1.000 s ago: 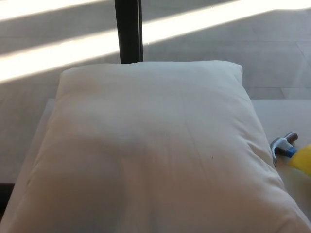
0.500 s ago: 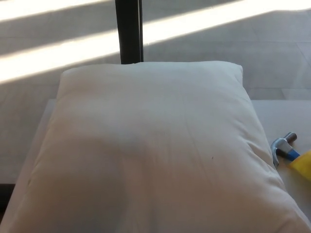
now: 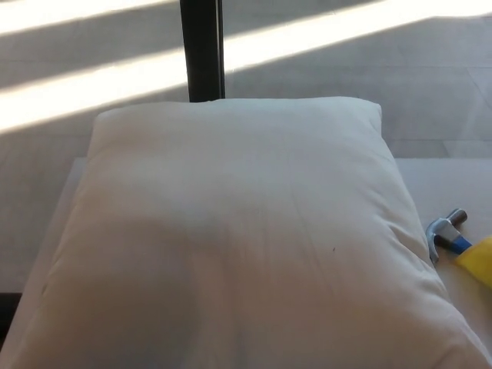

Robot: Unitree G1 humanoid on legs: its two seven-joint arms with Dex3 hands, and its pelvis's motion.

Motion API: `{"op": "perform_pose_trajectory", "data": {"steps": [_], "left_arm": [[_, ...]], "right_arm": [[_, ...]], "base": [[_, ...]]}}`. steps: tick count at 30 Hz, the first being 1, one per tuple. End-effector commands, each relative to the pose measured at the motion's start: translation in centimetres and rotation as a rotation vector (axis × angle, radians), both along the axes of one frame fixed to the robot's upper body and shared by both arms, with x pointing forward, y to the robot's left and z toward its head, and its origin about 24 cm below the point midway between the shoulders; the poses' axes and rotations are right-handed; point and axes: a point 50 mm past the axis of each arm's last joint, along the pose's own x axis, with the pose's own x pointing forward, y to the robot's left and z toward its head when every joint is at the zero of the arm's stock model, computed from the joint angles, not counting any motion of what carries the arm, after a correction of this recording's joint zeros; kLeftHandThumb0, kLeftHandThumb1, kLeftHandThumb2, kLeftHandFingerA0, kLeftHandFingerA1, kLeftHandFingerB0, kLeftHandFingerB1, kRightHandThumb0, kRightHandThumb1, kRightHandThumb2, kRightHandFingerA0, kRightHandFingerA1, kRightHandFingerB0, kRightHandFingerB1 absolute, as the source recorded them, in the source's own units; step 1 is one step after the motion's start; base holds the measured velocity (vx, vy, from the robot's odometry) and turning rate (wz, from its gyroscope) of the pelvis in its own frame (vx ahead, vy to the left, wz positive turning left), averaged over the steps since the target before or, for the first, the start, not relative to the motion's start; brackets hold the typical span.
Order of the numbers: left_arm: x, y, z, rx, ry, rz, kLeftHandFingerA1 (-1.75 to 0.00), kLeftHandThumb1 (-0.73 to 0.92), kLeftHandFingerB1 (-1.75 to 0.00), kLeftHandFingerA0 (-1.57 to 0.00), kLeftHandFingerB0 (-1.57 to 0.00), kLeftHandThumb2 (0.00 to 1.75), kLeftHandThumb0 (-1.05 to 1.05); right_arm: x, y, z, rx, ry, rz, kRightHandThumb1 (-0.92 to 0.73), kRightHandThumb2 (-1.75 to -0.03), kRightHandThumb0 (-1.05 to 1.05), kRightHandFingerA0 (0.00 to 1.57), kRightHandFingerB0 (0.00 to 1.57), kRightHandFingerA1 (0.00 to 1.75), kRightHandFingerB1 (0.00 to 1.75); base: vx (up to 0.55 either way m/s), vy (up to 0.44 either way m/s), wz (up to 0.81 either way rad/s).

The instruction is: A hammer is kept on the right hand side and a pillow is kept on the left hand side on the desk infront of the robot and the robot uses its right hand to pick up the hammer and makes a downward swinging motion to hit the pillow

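A large, plump, off-white fabric pillow (image 3: pixel 231 238) was seen filling most of the head view, lying flat on the pale desk (image 3: pixel 450 184), whose bare surface showed only as a strip at 3 o'clock and a thin edge at 9 o'clock. Beyond the desk, at 12 o'clock, a grey tiled floor (image 3: pixel 430 84) was crossed by bright slanting bands of sunlight, and a dark upright post (image 3: pixel 202 50) was seen rising behind the pillow's far edge. The small hammer (image 3: pixel 453 238), with a silver metal head, a blue neck and a yellow handle, was found at about 4 o'clock, resting on the desk just beside the pillow's right edge; whether the head touched the pillow could not be told. Its handle was cut off by the picture's right border. Neither of the robot's hands was in view, so how far the fingers were spread, and whether anything was held, could not be told.
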Motion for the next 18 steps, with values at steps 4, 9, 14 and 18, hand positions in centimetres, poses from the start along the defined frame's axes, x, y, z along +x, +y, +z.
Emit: {"op": "perform_pose_trajectory", "data": {"steps": [4, 9, 14, 18], "left_arm": [[-0.6, 1.0, 0.8, 0.025, -0.001, 0.019, -0.58, 0.79, -0.44, -0.55, -0.42, 0.63, -0.72], [-0.7, 1.1, 0.8, 0.031, -0.003, 0.014, -0.57, 0.8, -0.44, -0.55, -0.42, 0.63, -0.7], [-1.1, 1.2, 0.7, 0.03, 0.009, 0.041, -0.56, 0.8, -0.44, -0.56, -0.41, 0.64, -0.68], [-1.2, 1.2, 0.7, 0.057, 0.023, 0.035, -0.56, 0.81, -0.44, -0.6, -0.45, 0.64, -0.7]], "right_arm": [[-10.2, -10.5, 2.0, 0.421, -0.78, -0.756, -0.56, -0.84, -0.75, 0.0, 0.05, 0.23, 0.24], [-15.4, -12.4, -1.5, 0.594, -0.978, -1.024, -0.73, -0.78, -0.55, 0.0, 0.06, 0.0, 0.17], [-18.4, -12.4, -5.4, 0.646, -0.978, -1.206, -0.69, -0.75, -0.57, 0.0, 0.05, 0.07, 0.25], [-20.2, -11.3, -8.8, 0.777, -1.005, -1.322, -0.74, -0.67, -0.37, 0.0, 0.05, 0.45, 0.23]], "base": [[0.0, 0.0, 0.0], [0.0, 0.0, 0.0], [0.0, 0.0, 0.0], [0.0, 0.0, 0.0]]}}
